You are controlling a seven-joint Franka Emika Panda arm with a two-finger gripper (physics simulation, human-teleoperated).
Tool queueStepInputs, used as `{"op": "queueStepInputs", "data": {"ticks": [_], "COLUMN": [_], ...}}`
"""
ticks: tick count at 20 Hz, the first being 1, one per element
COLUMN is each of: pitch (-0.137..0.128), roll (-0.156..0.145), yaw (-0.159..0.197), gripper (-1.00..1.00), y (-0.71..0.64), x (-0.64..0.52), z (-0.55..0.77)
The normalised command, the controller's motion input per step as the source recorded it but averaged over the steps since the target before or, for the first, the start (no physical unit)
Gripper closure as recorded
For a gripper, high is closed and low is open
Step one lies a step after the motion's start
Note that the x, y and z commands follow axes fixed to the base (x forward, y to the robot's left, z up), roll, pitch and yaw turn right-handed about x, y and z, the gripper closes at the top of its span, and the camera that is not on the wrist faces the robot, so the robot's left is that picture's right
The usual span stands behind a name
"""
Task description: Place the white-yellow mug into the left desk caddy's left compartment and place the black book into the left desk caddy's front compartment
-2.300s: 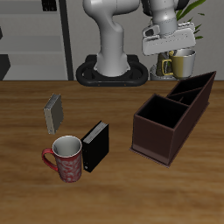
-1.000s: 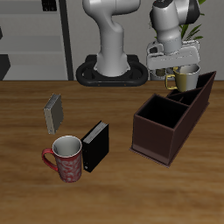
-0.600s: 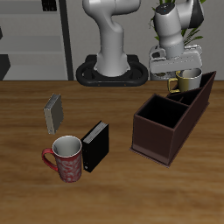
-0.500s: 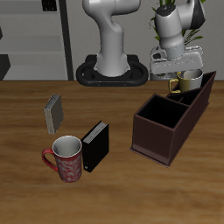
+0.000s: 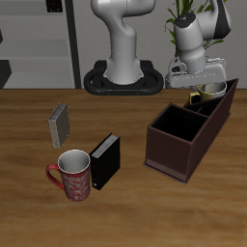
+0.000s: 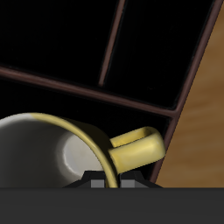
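Observation:
The white-yellow mug (image 5: 211,92) hangs partly inside the compartment at the far, taller end of the left desk caddy (image 5: 186,130), with my gripper (image 5: 202,84) shut on its rim. In the wrist view the mug (image 6: 48,153) is close below, its yellow handle (image 6: 136,149) sticking out. The caddy's dark compartments and thin dividers (image 6: 109,52) lie underneath. The black book (image 5: 104,160) stands on the table toward the front, well away from the caddy and touching nothing but the table.
A red patterned mug (image 5: 72,176) sits beside the black book near the front edge. A small grey book (image 5: 60,123) stands farther back. The robot base (image 5: 123,77) is at the rear, and a plant shows behind the arm.
My gripper has carried the mug sideways from beside the robot base to above the caddy's far end and lowered it partly into the compartment there. The books and the red mug have not moved.

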Motion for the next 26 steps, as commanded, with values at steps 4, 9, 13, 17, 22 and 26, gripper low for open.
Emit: {"op": "queueStepInputs", "data": {"ticks": [4,9,13,17,22,26], "pitch": [0.118,0.056,0.043,0.003,-0.027,-0.042], "roll": [0.013,0.011,0.004,-0.003,-0.005,-0.028], "yaw": [-0.041,-0.020,-0.002,-0.002,0.008,0.042], "gripper": [1.00,-1.00,-1.00,-1.00,-1.00,-1.00], "y": [0.01,-0.02,-0.02,-0.03,-0.07,-0.14], "x": [0.12,0.03,0.03,-0.02,-0.03,0.02], "z": [-0.28,-0.07,-0.05,0.07,0.22,0.37]}}
